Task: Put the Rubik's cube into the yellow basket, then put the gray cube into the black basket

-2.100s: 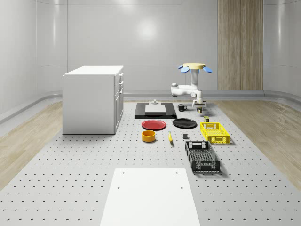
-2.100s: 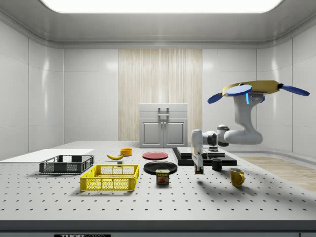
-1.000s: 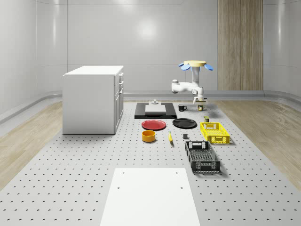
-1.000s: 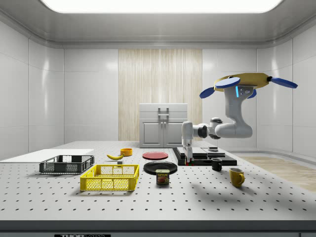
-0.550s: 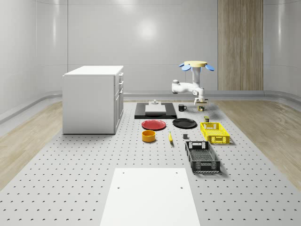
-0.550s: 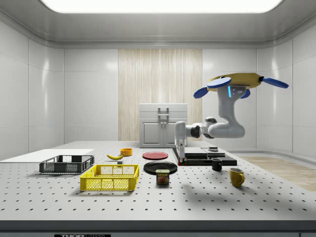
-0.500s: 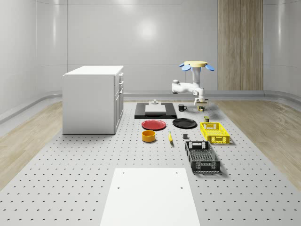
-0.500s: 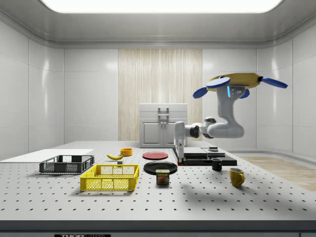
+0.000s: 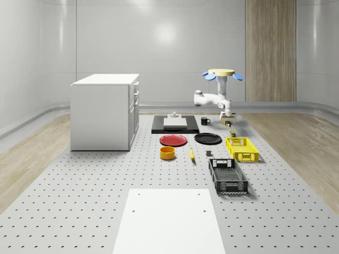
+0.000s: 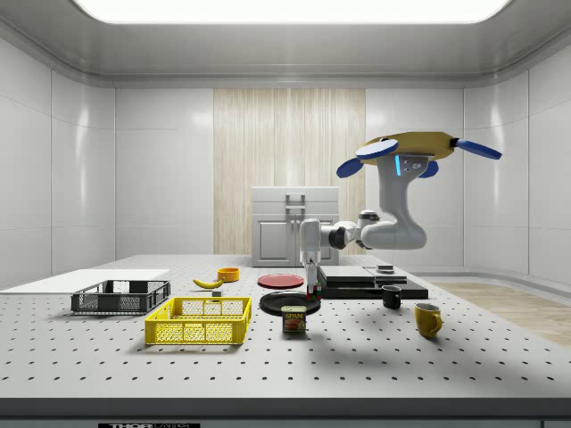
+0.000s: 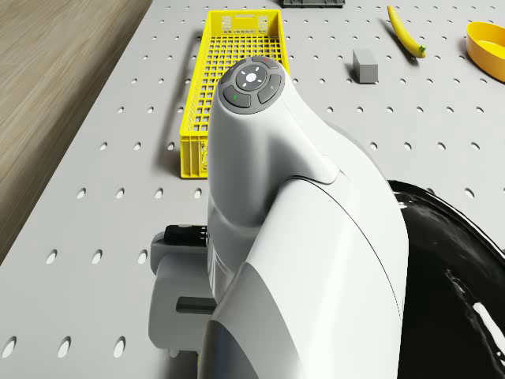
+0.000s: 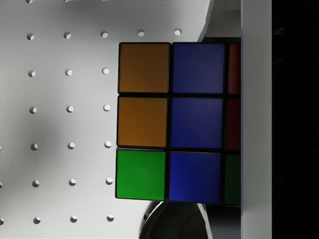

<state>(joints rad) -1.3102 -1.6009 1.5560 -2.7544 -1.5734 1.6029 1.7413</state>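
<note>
My gripper (image 10: 311,290) is shut on the Rubik's cube (image 12: 169,122), whose orange, blue and green tiles face the wrist camera beside one white finger (image 12: 255,119). In the side view the cube hangs low beside the black plate (image 10: 289,302), to the right of the yellow basket (image 10: 196,332). The drone (image 10: 410,147) hovers above the black mat and mug. In the whole-scene view the gripper (image 9: 228,124) hangs beyond the yellow basket (image 9: 249,157). The gray cube (image 9: 208,154) lies on the table between the banana and that basket, and the black basket (image 9: 233,188) stands nearer the camera. In the drone view, the gray cube (image 11: 364,65) sits beside the yellow basket (image 11: 197,118).
A Spam can (image 10: 293,318) stands just below and beside the gripper. A dark mug (image 10: 392,297) and a yellow mug (image 10: 428,319) sit at the side view's right. A red plate (image 9: 173,140), orange bowl (image 9: 167,153), banana (image 9: 192,154) and white cabinet (image 9: 105,111) stand further left.
The drone and arm have drifted toward the side view's left with the Rubik's cube still held, from beside the black mat to beside the black plate, closer to the yellow basket.
</note>
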